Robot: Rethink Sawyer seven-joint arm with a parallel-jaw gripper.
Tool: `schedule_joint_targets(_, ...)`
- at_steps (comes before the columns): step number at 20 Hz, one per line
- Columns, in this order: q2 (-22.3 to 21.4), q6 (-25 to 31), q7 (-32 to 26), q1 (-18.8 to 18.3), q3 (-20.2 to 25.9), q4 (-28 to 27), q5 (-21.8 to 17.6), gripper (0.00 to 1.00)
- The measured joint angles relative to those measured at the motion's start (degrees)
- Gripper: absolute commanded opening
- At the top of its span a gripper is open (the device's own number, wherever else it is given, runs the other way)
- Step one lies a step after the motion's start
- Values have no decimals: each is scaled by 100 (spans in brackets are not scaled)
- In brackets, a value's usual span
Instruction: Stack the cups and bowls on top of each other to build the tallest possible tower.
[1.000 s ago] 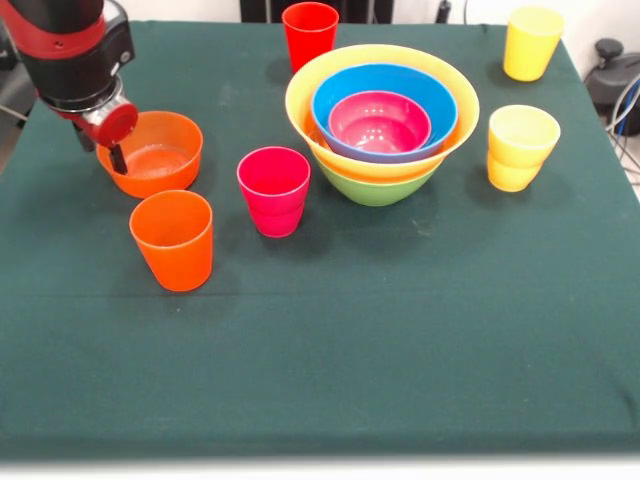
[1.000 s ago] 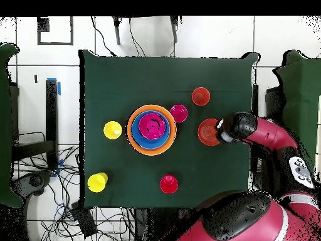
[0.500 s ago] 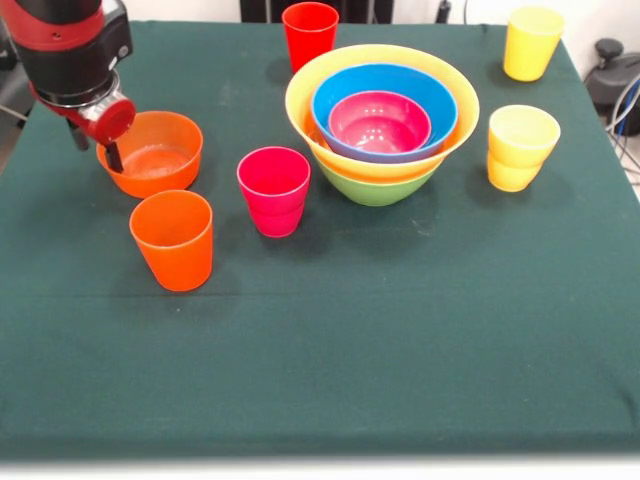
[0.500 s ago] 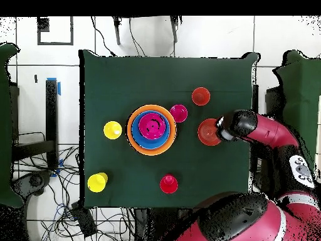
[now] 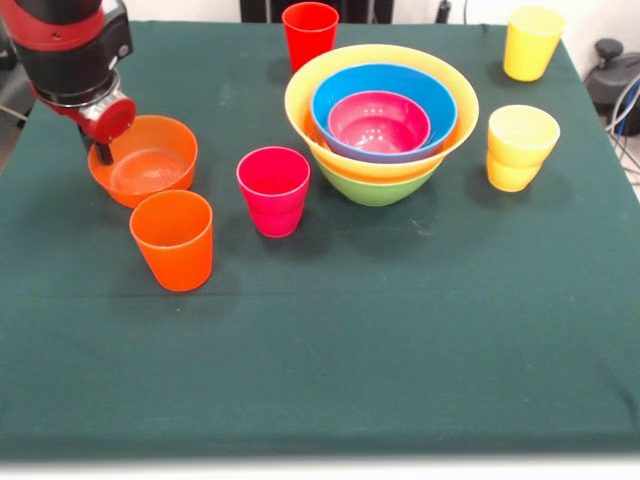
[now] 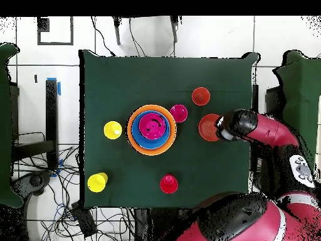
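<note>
since the earlier frames the orange bowl (image 5: pixel 143 160) is tilting and shifting slightly, its rim pinched by the gripper (image 5: pixel 103 150), which is clenching on its far left edge. largest first, the tower (image 5: pixel 381 120) of nested bowls is sitting at centre; the lift seems to be beginning, and next it needs carrying over the pink bowl (image 5: pixel 379 122).

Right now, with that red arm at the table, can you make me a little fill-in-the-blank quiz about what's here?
1. The innermost bowl of the tower is coloured ____.
2. The claw is at the rim of the ____ bowl.
3. The number of yellow cups standing alone is ____.
4. The cup beside the orange cup is ____.

Missing words: pink; orange; two; pink
</note>
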Motion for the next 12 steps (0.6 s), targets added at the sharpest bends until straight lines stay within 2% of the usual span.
schedule_joint_targets(12, -12, 0, 0, 56, -36, -118, -4, 0)
